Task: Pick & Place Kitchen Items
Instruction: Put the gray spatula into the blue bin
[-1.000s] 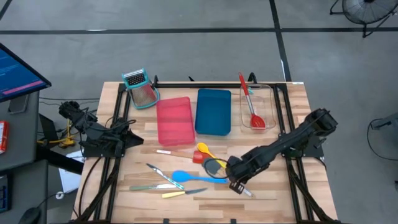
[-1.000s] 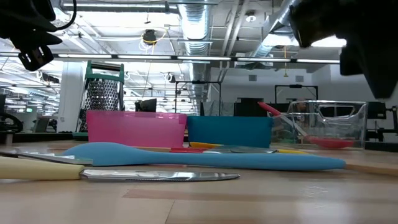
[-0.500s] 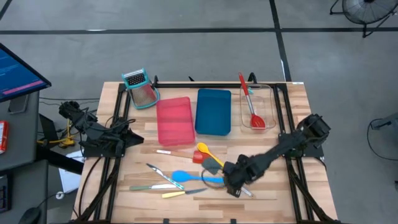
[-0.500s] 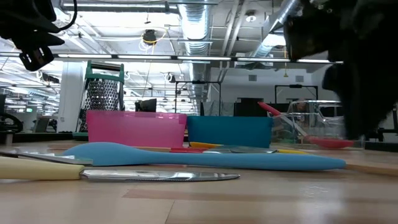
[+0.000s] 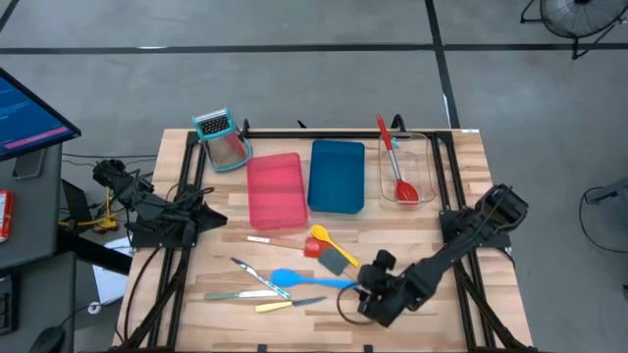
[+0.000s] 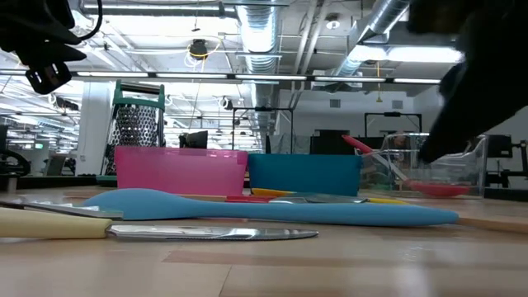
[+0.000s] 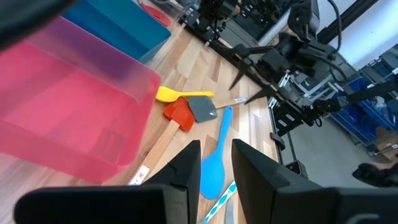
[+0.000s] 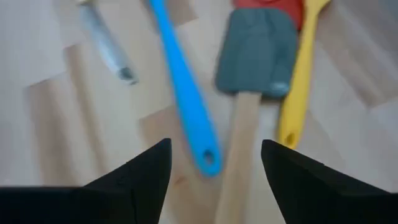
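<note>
Loose on the wood in front of the trays lie a yellow spoon [image 5: 319, 233], a red spatula [image 5: 312, 247], a grey spatula [image 5: 337, 260], a blue spoon [image 5: 294, 279] and slim knives [image 5: 250, 292]. A long red spoon [image 5: 396, 162] rests in the clear tray. My right gripper [image 5: 365, 284] hangs open just above the blue spoon's handle end [image 8: 208, 158] and the grey spatula's wooden handle [image 8: 239, 143], touching neither. My left gripper [image 7: 216, 171] waits open at the table's left edge, holding nothing.
A pink tray [image 5: 275, 189], a blue tray [image 5: 337, 176] and a clear tray [image 5: 424, 169] stand in a row at the back. A teal-framed grater [image 5: 222, 139] is at the far left corner. Bare wood lies along the near edge and near right.
My right gripper has shifted slightly left and sunk lower, tipping more steeply down and turning. The grey spatula's head now shows uncovered. No utensil has moved.
</note>
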You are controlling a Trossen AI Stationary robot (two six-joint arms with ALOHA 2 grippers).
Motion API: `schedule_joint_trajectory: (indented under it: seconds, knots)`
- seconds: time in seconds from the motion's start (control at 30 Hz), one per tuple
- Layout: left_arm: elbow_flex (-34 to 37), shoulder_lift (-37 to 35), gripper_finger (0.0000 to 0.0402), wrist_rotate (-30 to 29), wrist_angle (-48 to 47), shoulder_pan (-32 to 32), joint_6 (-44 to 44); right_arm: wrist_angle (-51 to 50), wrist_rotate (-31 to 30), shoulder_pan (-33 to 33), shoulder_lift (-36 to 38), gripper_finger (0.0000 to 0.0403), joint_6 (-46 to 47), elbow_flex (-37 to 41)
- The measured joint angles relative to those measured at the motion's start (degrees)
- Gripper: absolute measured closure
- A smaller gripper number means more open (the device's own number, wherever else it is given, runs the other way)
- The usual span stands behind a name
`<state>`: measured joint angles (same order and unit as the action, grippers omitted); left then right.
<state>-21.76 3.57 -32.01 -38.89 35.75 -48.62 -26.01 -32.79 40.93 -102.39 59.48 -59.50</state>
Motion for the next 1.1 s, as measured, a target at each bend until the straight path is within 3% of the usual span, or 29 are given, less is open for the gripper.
schedule_joint_trajectory:
  seconds: [0.37, 0.87, 1.0, 1.1]
  knots:
    - [0.0, -0.02, 0.0325, 0.02, 0.0, 0.02, -0.01, 11.59, 3.06, -4.95, -0.04, 0.0159, -11.46, 5.1]
    - [0.0, -0.02, 0.0325, 0.09, -0.04, 0.0, 0.13, 15.27, 2.88, -6.68, -0.09, 0.0159, -12.55, 7.71]
    - [0.0, -0.04, 0.0325, 0.09, -0.05, 0.0, 0.13, 19.83, 2.95, -6.77, -3.13, 0.0159, -13.35, 7.73]
    - [0.0, -0.04, 0.0325, 0.09, -0.07, 0.0, 0.13, 20.26, 2.79, -6.78, -4.57, 0.0159, -9.07, 7.6]
